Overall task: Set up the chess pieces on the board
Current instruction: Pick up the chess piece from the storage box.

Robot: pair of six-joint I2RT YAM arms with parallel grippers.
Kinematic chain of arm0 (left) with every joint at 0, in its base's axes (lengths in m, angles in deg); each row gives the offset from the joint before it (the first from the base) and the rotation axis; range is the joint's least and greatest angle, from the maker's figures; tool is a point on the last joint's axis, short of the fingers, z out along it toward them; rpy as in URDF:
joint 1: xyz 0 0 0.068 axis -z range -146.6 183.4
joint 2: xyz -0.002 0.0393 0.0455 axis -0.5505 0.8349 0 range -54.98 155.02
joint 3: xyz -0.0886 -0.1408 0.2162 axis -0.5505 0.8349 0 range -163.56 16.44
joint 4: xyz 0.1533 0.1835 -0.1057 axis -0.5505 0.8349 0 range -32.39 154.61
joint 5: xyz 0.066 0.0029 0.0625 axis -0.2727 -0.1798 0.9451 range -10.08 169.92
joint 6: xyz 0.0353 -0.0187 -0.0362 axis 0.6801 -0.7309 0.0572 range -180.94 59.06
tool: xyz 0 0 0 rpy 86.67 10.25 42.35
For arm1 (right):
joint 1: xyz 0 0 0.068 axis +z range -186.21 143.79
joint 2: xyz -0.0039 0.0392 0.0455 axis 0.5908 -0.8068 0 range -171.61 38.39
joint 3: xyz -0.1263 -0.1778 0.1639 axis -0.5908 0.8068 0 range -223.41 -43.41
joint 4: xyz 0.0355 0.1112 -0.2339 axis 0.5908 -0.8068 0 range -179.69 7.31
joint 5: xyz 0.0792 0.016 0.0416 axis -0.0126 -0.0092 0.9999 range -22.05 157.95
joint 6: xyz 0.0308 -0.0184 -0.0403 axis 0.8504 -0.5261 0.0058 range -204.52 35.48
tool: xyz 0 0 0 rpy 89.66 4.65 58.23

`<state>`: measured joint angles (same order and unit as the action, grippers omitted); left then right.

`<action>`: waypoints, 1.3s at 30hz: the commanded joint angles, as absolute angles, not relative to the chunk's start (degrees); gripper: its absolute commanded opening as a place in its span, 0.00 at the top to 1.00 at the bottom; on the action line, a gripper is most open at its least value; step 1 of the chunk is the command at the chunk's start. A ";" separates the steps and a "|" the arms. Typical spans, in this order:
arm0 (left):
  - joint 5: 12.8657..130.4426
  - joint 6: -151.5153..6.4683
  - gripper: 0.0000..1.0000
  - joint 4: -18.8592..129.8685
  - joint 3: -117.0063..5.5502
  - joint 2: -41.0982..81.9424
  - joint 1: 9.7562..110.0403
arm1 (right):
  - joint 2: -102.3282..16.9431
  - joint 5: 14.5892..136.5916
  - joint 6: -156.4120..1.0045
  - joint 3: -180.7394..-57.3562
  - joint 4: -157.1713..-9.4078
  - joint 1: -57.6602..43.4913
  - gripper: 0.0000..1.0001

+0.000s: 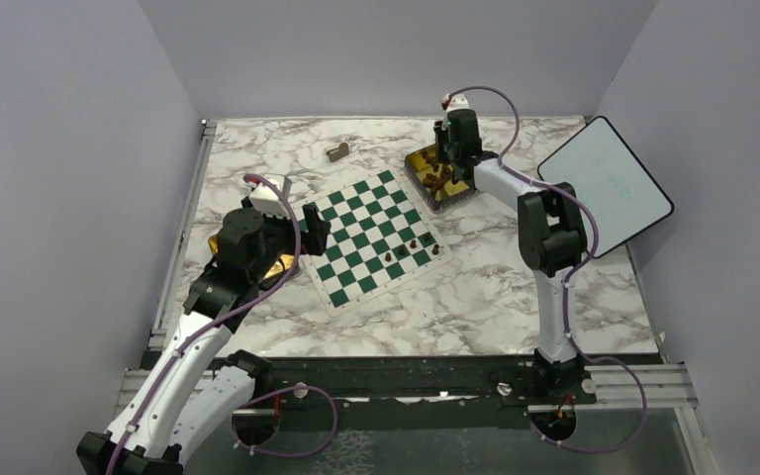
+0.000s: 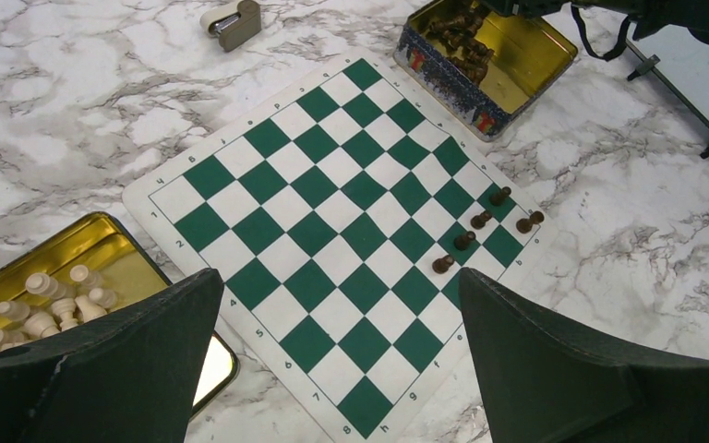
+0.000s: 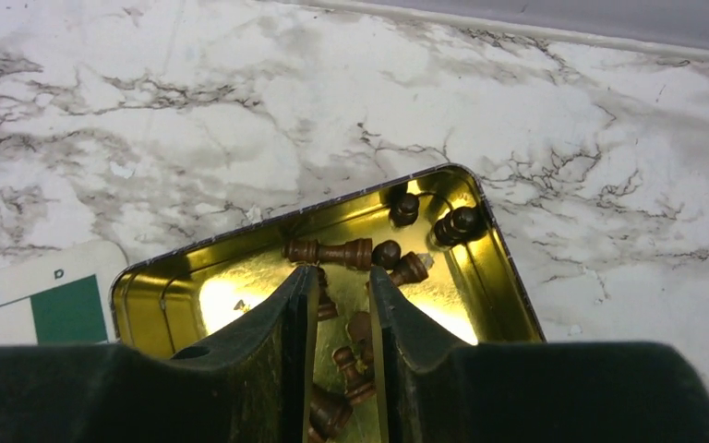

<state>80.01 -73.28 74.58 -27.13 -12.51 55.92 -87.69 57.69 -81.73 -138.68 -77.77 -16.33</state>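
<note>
Left claw (image 2: 340, 277) idle: jaws spread wide, nothing in them. It hangs over the near-left side of the board (image 2: 314, 231), just beside the near tin (image 2: 134, 268) holding cream pieces (image 2: 42, 284). Board lies flat on the marble surface (image 1: 475, 297), turned diamond-wise to the arms.

Dark chess pieces (image 2: 464, 240) on it: a short diagonal row of upright ones near the right corner, plus one at the border beside them that looks tipped. Few squares filled, so setup is early by my read.

Far side: right claw (image 3: 342, 277) is low over the far gold tin (image 3: 240, 268), which sits just beside the board's far corner. Jaws narrowed to a slit over the heap. Pieces show in the gap, but I can't tell if one is actually pinched. Most of the other dark pieces lie on their sides in there, jumbled, some touching.

Handling guess: tiny, light, rigid, smooth turned shapes, so they roll and can squirt out of a sloppy pinch.
- Take one across the waist or just under the head, jaws square to its long axis.
- Pick an isolated one, e.g. the long piece lying crosswise just ahead of the claw.
- Risks: grabbing two, or lifting one sideways so it won't stand on its base when released.

Beyond: grey-tan block (image 1: 336, 151) and white panel (image 1: 604, 183), neither relevant.
</note>
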 commanded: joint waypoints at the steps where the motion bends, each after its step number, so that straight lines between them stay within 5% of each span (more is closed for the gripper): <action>1: 80.62 -72.48 0.01 74.12 -26.80 -12.31 56.16 | -91.54 57.15 -82.50 -143.26 -79.62 -18.31 0.69; 39: 80.62 -72.43 0.01 74.22 -26.98 -11.82 56.16 | -101.52 63.11 -83.10 -152.26 -81.73 -20.70 0.82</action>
